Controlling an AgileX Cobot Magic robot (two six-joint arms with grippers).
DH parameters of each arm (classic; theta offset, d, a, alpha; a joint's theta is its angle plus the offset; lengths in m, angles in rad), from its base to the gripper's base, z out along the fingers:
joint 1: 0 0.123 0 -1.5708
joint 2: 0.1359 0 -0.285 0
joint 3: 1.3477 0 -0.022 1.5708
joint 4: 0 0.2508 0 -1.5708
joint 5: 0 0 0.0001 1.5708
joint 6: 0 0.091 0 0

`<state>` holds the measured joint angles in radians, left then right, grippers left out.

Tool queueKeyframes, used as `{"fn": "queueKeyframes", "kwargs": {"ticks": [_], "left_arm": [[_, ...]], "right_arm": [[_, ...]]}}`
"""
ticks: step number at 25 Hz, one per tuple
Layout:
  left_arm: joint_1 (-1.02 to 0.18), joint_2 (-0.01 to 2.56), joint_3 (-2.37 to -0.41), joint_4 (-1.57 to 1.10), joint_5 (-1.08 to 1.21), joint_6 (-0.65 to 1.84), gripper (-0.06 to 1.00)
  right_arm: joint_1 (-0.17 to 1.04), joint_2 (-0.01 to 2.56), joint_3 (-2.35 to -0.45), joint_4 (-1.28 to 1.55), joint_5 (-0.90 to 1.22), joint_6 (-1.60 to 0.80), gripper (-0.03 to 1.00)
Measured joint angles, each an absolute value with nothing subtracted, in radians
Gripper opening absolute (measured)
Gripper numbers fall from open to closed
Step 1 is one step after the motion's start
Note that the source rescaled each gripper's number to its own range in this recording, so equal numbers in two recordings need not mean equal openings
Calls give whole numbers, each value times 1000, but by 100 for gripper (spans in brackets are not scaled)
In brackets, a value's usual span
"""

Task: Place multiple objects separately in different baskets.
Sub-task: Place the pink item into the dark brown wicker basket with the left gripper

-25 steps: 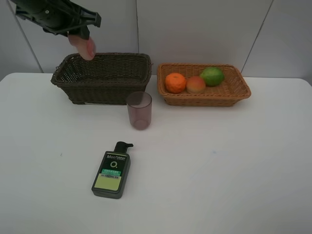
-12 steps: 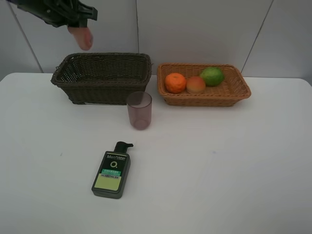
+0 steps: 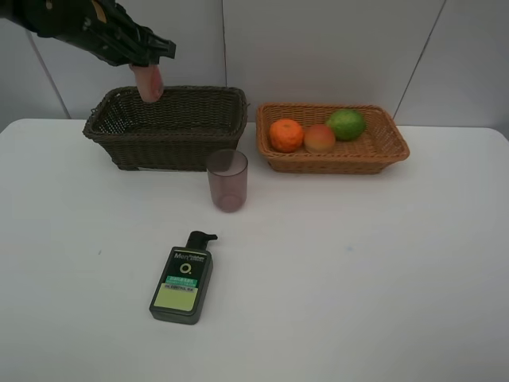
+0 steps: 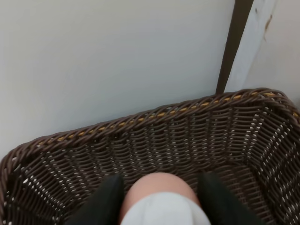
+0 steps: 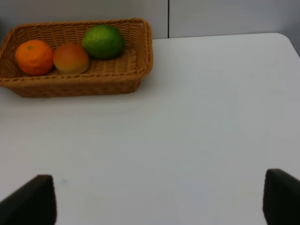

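— On the table (image 3: 382, 263), where did the dark basket (image 3: 171, 131) stand against the left gripper (image 3: 145, 57)?

— At the far left, directly under it. The tan basket (image 3: 338, 157) stood just beside it on the right and had no part in this move.

— And the right gripper (image 5: 157, 206)?

— It hung wide apart and empty over bare table, well away from the dark basket. The left arm was clearly the nearer one.

— What else waited?

— The pump bottle (image 3: 182, 280) lay flat near the front edge. The cup (image 3: 228, 180) stood upright just in front of the dark basket. Neither was touched.

— So what did the left gripper carry?

— It was clamped on the pink bottle (image 3: 149, 83), with the white part of it in the grip. The long axis of the bottle hung almost upright, and the pink end pointed down toward the basket. From the left wrist, the woven back wall and floor showed beyond the bottle. So I judged it was above the inside of the basket, near the back left corner, and not resting on the floor.

— And the coming move?

— Probably to go down and a little to the right, then let go. A small sideways shift still seemed necessary.
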<state>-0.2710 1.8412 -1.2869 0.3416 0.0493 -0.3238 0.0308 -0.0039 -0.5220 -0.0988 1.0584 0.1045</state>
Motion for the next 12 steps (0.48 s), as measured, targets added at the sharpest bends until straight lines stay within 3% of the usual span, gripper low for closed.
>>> {"fn": "queueKeyframes", "kwargs": {"ticks": [12], "left_arm": [[-271,1952,-1287,342,-67,-271,44]], "right_arm": [[31,-4,-522,-99,1058,105,86]]}}
